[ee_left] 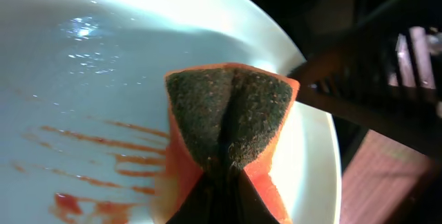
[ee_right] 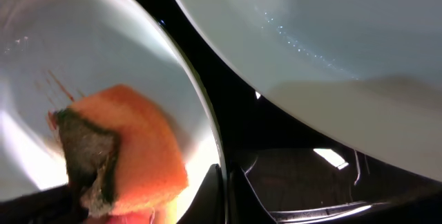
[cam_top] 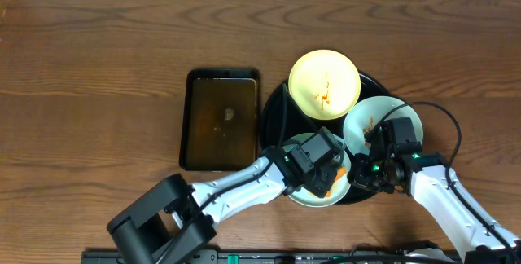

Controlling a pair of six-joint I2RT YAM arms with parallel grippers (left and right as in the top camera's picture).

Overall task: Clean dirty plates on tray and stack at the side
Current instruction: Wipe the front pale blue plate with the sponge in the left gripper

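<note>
Three dirty plates sit on the round black tray [cam_top: 277, 109]: a pale yellow plate [cam_top: 324, 83] at the back, a mint-white plate [cam_top: 376, 119] at the right, and a front mint-white plate [cam_top: 303, 192]. My left gripper [cam_top: 326, 170] is shut on a folded orange sponge [ee_left: 231, 113] with a dark scouring face, pressed onto the front plate [ee_left: 103, 58] beside red sauce streaks [ee_left: 103, 148]. My right gripper [ee_right: 224, 182] is shut on that plate's right rim [ee_right: 200, 99], the sponge [ee_right: 131, 148] just to its left. The right-hand plate [ee_right: 331, 30] lies above.
A dark rectangular pan [cam_top: 221, 120] holding brownish water and a small speck stands left of the tray. Brown wooden table [cam_top: 98, 68] spreads all around. The right arm's cable [cam_top: 444, 121] loops over the tray's right edge.
</note>
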